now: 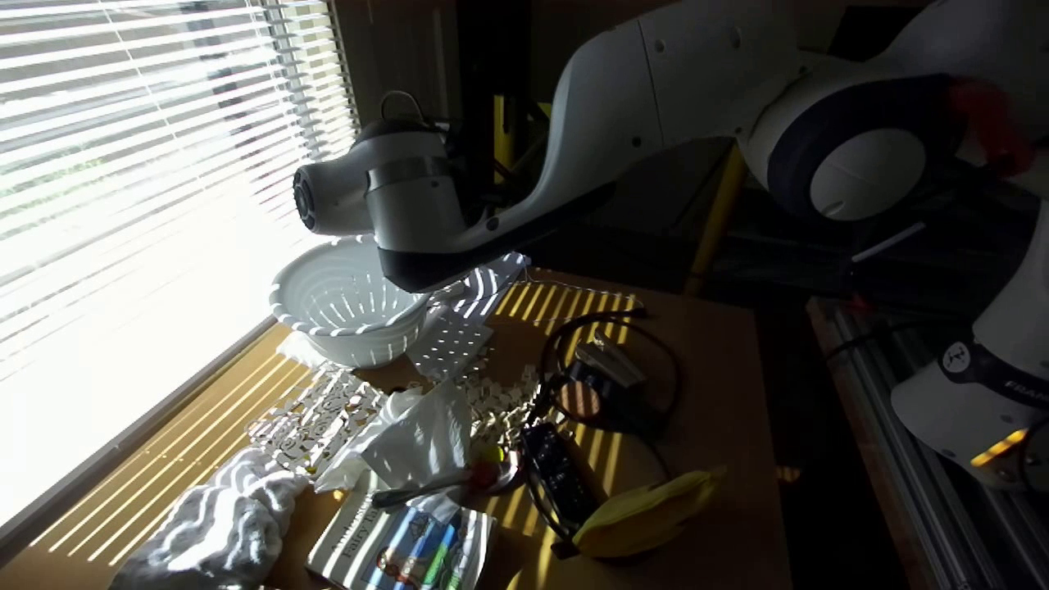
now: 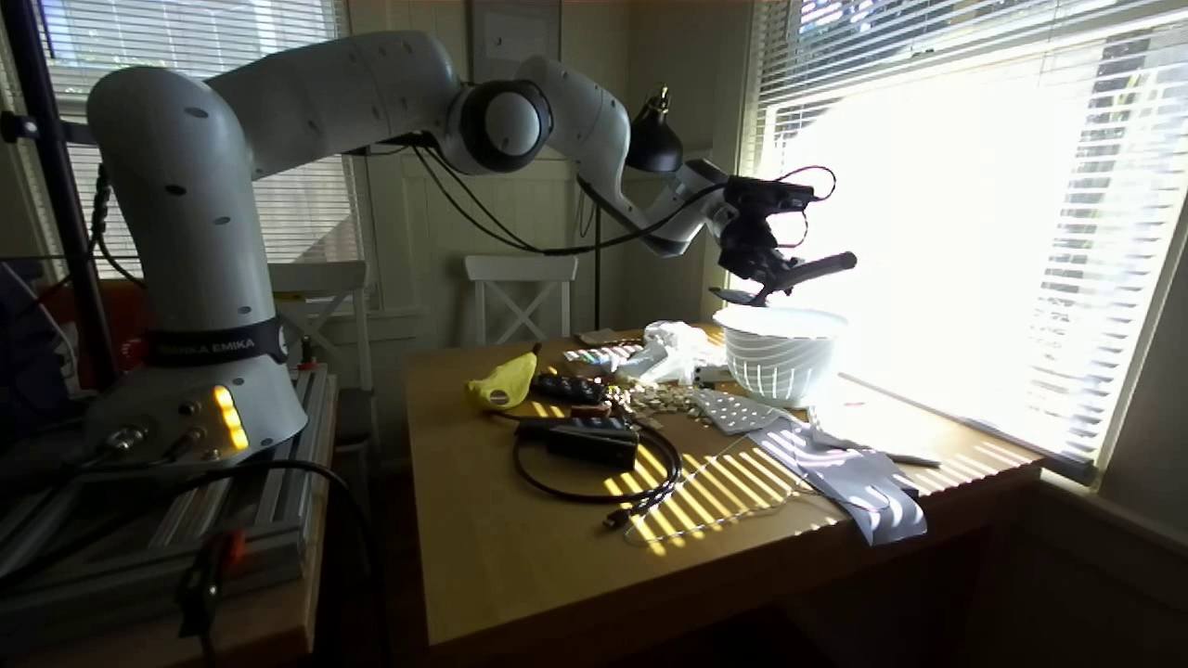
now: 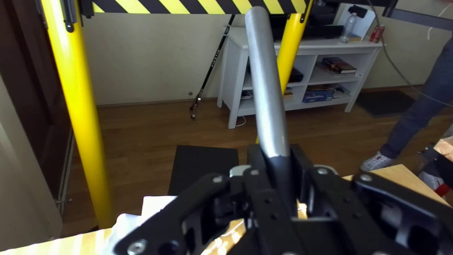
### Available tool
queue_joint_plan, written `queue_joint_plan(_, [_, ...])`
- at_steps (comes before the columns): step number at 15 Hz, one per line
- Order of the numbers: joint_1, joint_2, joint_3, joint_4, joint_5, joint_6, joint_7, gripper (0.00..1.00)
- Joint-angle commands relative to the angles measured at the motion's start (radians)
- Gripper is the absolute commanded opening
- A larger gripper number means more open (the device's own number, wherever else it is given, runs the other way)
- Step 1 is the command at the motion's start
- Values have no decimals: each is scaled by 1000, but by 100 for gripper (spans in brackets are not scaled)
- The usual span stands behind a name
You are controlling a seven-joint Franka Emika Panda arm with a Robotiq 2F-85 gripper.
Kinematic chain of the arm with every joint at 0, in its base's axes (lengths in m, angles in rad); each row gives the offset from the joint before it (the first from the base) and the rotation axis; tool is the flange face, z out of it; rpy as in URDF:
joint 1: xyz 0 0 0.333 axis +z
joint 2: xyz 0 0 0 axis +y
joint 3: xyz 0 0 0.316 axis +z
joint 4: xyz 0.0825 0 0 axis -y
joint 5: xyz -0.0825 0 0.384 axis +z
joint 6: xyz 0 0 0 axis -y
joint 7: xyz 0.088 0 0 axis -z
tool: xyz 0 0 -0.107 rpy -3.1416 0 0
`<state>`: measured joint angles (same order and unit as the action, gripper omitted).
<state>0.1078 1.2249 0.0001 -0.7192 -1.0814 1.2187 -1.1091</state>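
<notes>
A wooden table carries a white bowl, upright near one edge; a grey sheet close by hangs over the side. Pale pieces, too small to name for sure, lie scattered near the bowl. Also on the table: a box, a looped cable, a black strip, a yellow thing, a crumpled bag, a book and a cloth.
</notes>
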Motion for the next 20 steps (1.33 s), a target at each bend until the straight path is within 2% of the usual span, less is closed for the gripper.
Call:
queue_joint_plan(1, [2, 100, -12, 178, 26, -112, -22, 6])
queue_joint_plan(5, [-6, 137, -5, 252, 49, -198, 56, 6])
queue_joint_plan(9, [-11, 143, 8, 278, 87, -240, 132, 6])
queue_joint_plan(10, [2, 121, -36, 241, 140, -225, 139, 6])
queue_joint_plan(11, [5, 120, -40, 238, 156, -218, 124, 6])
queue_joint_plan(12, [-5, 112, -13, 212, 107, -205, 125, 23])
queue_joint_plan(16, [-1, 112, -19, 212, 128, -205, 125, 23])
queue_joint_plan(17, [-1, 112, -19, 212, 129, -205, 125, 6])
queue_joint_plan(18, [11, 127, -63, 237, 187, -225, 144, 6])
queue_joint_plan(20, [7, 129, -69, 242, 229, -262, 172, 6])
